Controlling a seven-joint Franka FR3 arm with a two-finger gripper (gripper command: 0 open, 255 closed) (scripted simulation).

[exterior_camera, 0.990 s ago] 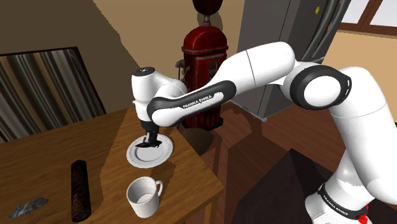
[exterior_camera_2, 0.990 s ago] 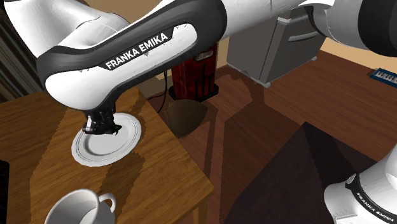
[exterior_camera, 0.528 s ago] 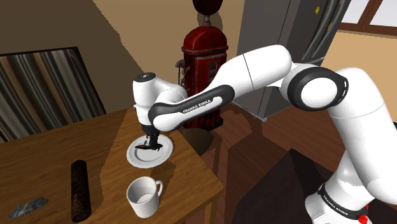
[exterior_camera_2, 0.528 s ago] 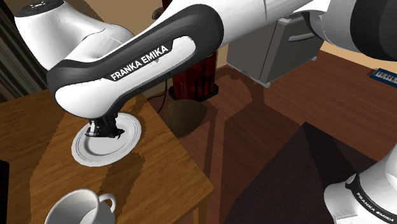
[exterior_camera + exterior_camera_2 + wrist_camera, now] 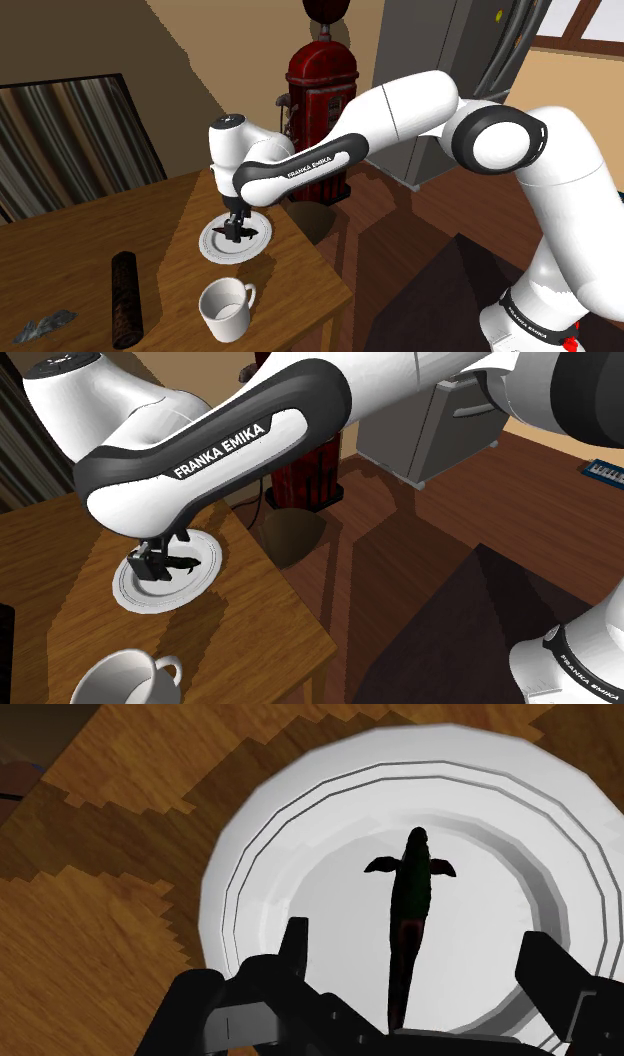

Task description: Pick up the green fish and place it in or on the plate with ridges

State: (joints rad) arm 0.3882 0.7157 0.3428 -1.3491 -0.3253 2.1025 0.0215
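Observation:
The fish [image 5: 410, 919] is dark green with small side fins and lies flat inside the white ridged plate [image 5: 260, 834]. My gripper [image 5: 418, 949] hangs low over the plate, open, one black finger on each side of the fish and neither touching it. In the second exterior view the fish [image 5: 187, 564] rests on the plate [image 5: 135, 594] beside the gripper [image 5: 158, 567]. From the shoulder view the gripper [image 5: 233, 232] stands over the plate [image 5: 214, 250] near the wooden table's far right corner.
A white mug [image 5: 227, 308] stands just in front of the plate, near the table's right edge. A dark cylinder [image 5: 125, 298] and a grey crumpled object [image 5: 45, 323] lie further left. Beyond the table stand a red pump-like object [image 5: 320, 85] and a brown bin [image 5: 290, 537].
The fingers have opened and let go of the fish, which now lies on the plate. Before that the hand had sunk slightly toward the plate.

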